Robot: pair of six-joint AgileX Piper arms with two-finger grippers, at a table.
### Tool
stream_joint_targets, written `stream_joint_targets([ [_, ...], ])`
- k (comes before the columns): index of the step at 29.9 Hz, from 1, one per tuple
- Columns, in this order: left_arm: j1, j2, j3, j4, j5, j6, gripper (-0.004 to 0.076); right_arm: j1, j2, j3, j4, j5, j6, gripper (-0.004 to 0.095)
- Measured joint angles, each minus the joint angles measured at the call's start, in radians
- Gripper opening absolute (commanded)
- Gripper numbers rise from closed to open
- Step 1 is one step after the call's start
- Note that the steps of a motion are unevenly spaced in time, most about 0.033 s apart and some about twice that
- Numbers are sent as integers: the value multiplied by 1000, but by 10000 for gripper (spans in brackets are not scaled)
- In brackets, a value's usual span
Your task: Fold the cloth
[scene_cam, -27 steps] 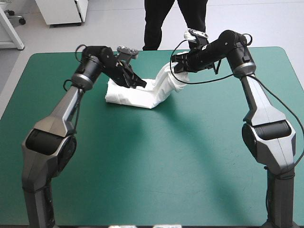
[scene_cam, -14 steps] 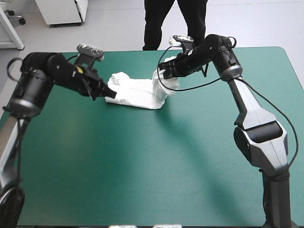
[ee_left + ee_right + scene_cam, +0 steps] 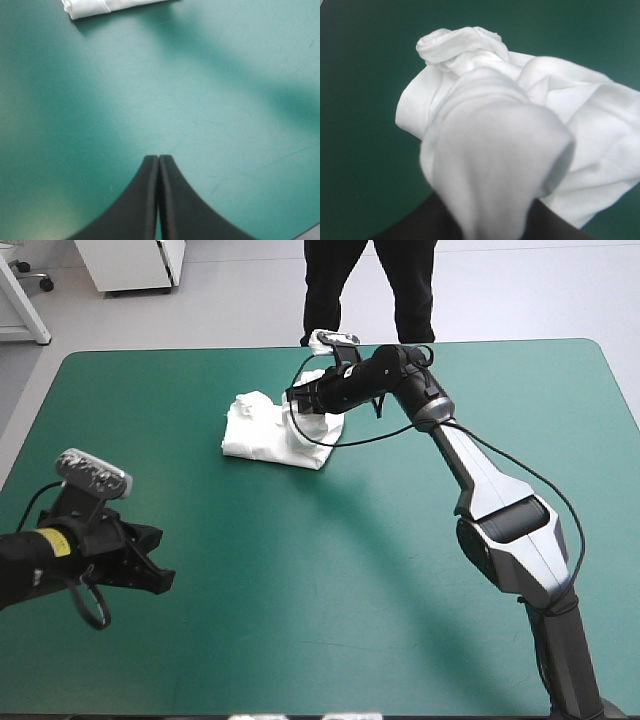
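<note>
Off the T-shirt (image 3: 258, 436) now: left fingers (image 3: 142, 205)

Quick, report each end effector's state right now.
Left end effector: shut, empty, over bare teal-green cover.
Right end effector: shut on the T-shirt, holding up one fold.

Robot lab; teal-green table (image 3: 330, 570), white cabinet (image 3: 130, 260), bare grey floor (image 3: 520, 290)

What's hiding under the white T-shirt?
Only the teal-green cover shows around the T-shirt. The right pincer holds one fold up; cloth covers whatever lies beneath the bundle.
</note>
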Motion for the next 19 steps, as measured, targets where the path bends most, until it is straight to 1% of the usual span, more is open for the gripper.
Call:
stream_joint_targets([
  [1,0,-30,5,-1,1,0,-9,5,12,0,13,-11,0,169],
  [4,0,-86,8,-3,1,-10,-9,9,31,0,68,-26,-12,488],
  [6,0,-99,8,-3,1,-26,-9,9,32,-7,114,-27,-22,637],
  [7,0,-100,9,-4,1,-34,-9,9,32,-18,139,-27,-29,673],
  [10,0,-94,10,-4,1,-49,-9,9,32,-56,188,-15,-41,670],
  [13,0,-84,10,-4,1,-52,-9,9,32,-99,192,7,-41,642],
  [15,0,-77,10,-5,1,-52,-9,9,32,-124,175,24,-37,620],
  [18,0,-66,10,-13,1,-52,-9,9,32,-154,108,65,0,609],
  [19,0,-64,10,-20,1,-52,-9,9,32,-159,67,83,16,609],
])
